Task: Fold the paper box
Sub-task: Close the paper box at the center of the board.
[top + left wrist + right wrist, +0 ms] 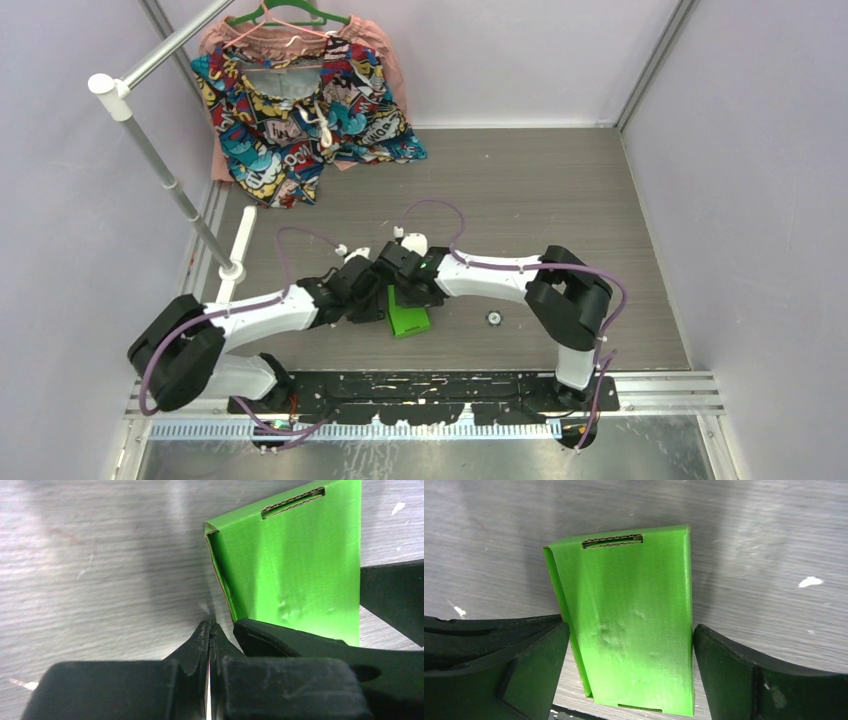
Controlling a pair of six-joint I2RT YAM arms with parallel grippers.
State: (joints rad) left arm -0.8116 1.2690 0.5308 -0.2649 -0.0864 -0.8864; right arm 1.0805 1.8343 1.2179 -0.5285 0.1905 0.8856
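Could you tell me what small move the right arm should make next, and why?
Probably close the right gripper on the paper box: its open fingers straddle the box's two long sides, so it looks lined up for a grasp, while the shut left gripper sits just beside the box.

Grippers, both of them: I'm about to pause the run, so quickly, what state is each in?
Left gripper: shut, holding nothing, tips beside the paper box.
Right gripper: open wide, jaws straddling the paper box; contact cannot be told.
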